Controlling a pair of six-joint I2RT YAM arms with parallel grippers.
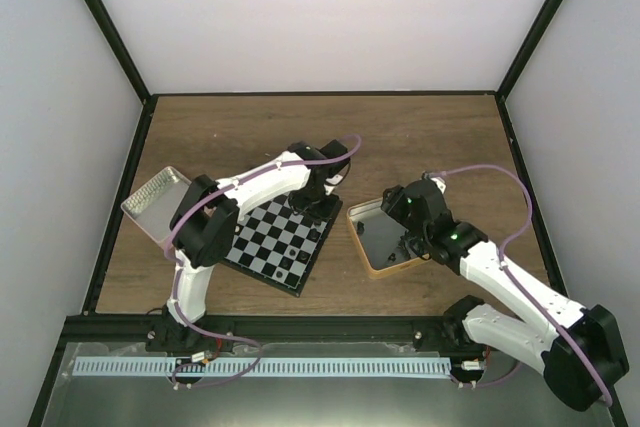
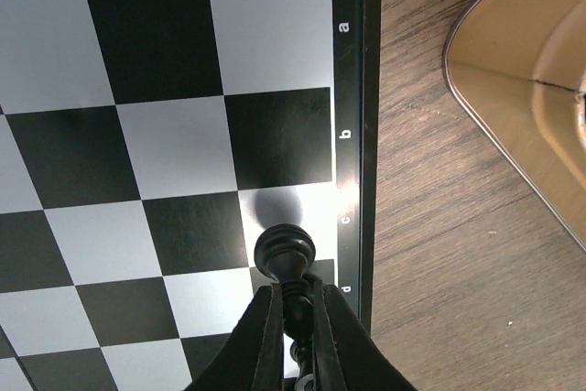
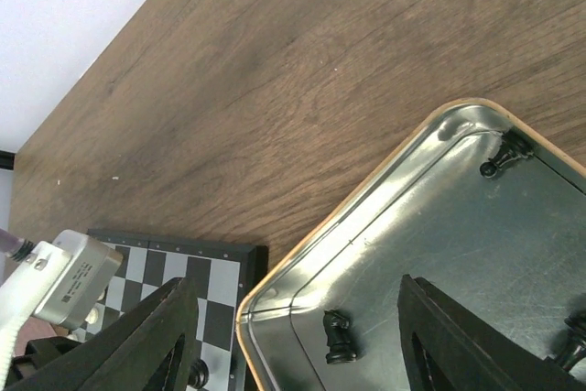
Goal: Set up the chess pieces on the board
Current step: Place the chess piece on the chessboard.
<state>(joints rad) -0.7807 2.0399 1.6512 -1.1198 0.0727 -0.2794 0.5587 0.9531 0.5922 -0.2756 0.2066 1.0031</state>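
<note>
Now L end effector (image 2: 295, 299) pinches blk piece (image 2: 285, 252); R end effector (image 3: 293, 336) spread.

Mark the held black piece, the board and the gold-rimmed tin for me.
black piece (image 2: 285, 250), left wrist view, its round head.
board (image 1: 262, 239), top view, bare squares.
gold-rimmed tin (image 3: 439, 212), right wrist view, bare floor.

Open table (image 1: 320, 132) behind board (image 1: 265, 247), left arm (image 1: 255, 179) overhanging it, tin (image 1: 357, 237) close right
</note>
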